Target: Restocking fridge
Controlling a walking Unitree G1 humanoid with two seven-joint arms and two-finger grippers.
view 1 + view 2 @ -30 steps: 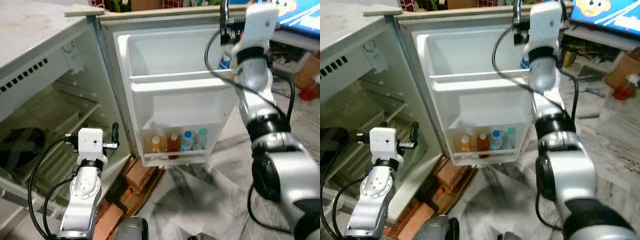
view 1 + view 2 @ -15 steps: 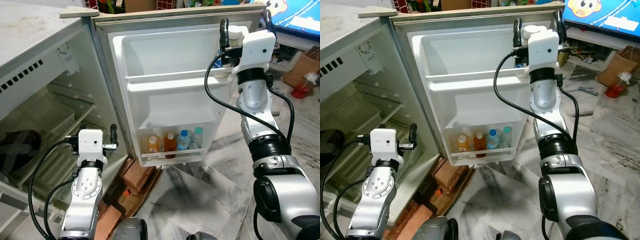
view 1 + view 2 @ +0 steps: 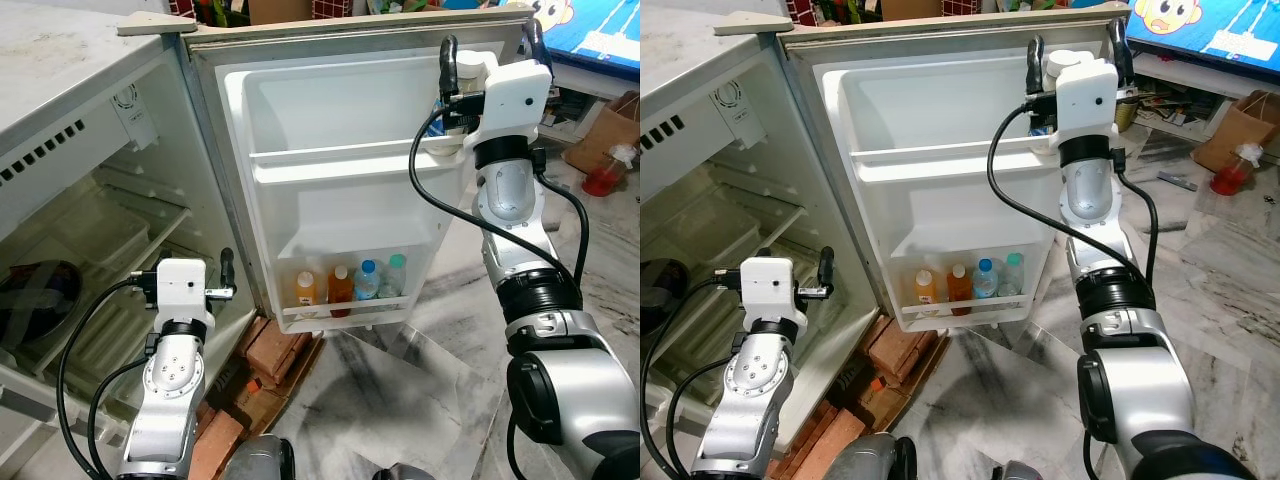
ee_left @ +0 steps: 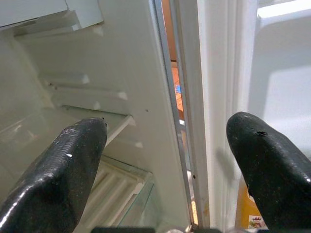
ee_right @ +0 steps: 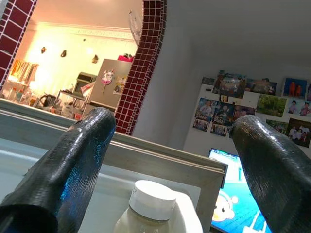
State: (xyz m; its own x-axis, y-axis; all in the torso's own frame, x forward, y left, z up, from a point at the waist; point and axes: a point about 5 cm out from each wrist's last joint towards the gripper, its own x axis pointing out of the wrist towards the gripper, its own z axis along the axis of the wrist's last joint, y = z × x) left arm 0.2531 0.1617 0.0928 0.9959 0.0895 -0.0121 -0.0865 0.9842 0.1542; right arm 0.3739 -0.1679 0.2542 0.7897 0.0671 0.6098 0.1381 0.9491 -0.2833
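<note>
The fridge door (image 3: pixel 340 215) stands wide open. Several small drink bottles (image 3: pixel 343 285) line its bottom shelf. A bottle with a white cap (image 5: pixel 151 196) stands at the right end of the upper door shelf (image 3: pixel 340 158). My right gripper (image 3: pixel 490 45) is raised at the door's top right corner, open. Its fingers (image 5: pixel 73 165) point up, one on either side of the cap (image 3: pixel 467 66), apart from it. My left gripper (image 4: pixel 165 141) is low by the fridge body's front edge (image 4: pixel 187 97), open and holding nothing.
Reddish bricks (image 3: pixel 280 350) lie on the floor under the door. Inside the fridge (image 3: pixel 110 230) are glass shelves and a dark bowl (image 3: pixel 40 295). A red spray bottle (image 3: pixel 607 175) and a brown bag (image 3: pixel 620 125) sit on the marble floor at right.
The whole view shifted since a second ago, and my right gripper sits lower against the door top than then. Nothing has moved in the last half second.
</note>
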